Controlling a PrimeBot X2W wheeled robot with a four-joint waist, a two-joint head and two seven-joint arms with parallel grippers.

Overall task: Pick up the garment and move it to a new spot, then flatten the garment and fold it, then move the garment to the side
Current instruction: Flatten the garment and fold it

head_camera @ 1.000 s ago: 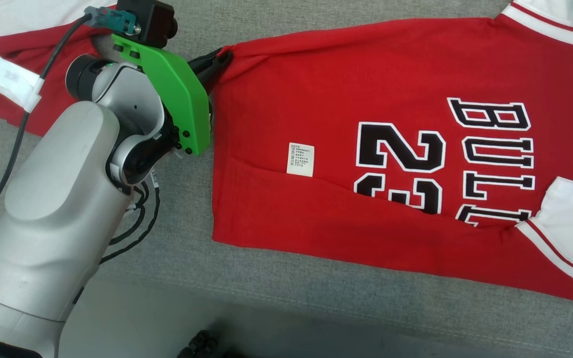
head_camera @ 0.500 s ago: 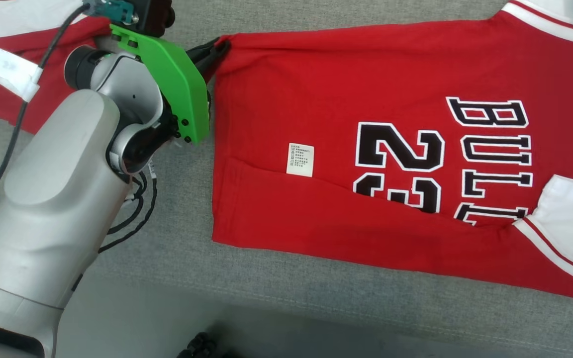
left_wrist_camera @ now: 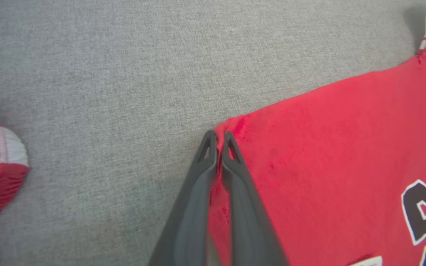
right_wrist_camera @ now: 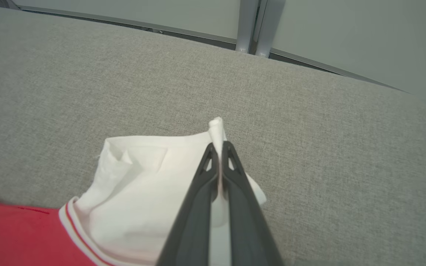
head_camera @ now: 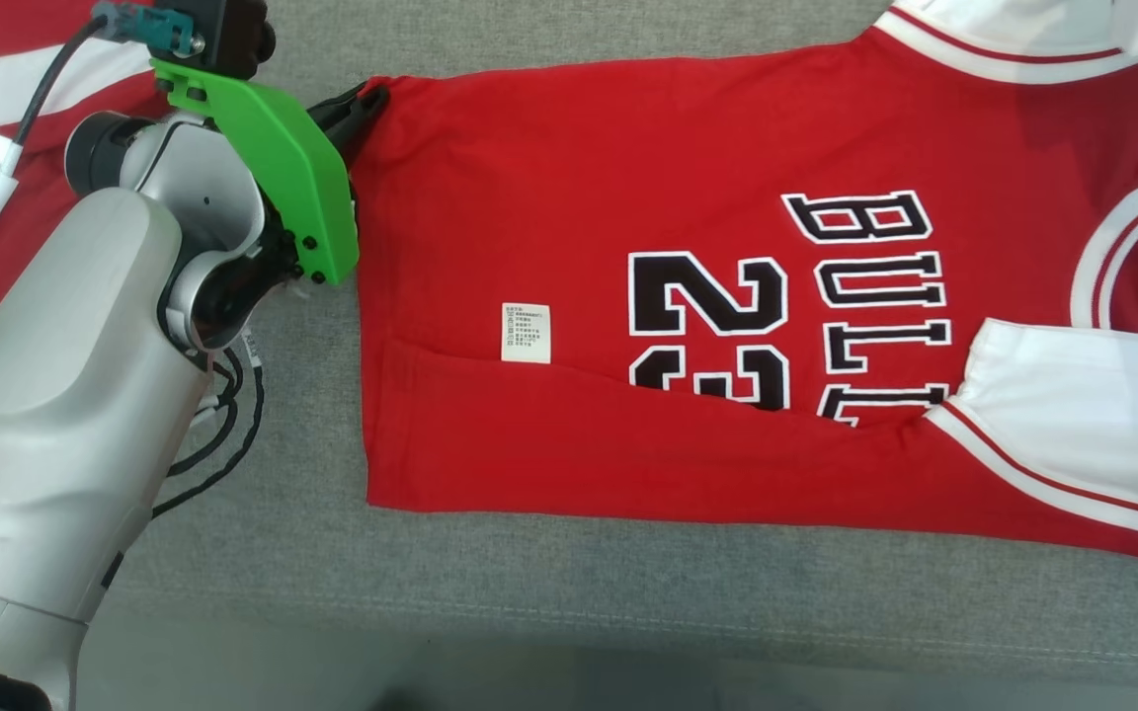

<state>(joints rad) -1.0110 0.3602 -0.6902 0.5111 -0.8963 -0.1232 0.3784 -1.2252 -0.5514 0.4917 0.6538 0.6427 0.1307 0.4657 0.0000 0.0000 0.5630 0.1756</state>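
Folding seems in hand: the red white-sleeved fabric jersey [head_camera: 579, 197] is pinched, hem corner and sleeve, by jaws of left gripper [left_wrist_camera: 218, 138] and right gripper [right_wrist_camera: 218, 147]; next, folding the far side over toward the middle is needed.

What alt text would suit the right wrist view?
The right hand is shut on a fold of the white sleeve of the red jersey, with a small peak of cloth poking past its fingertips. The jersey lies on a grey fabric surface, pale wall panels beyond.
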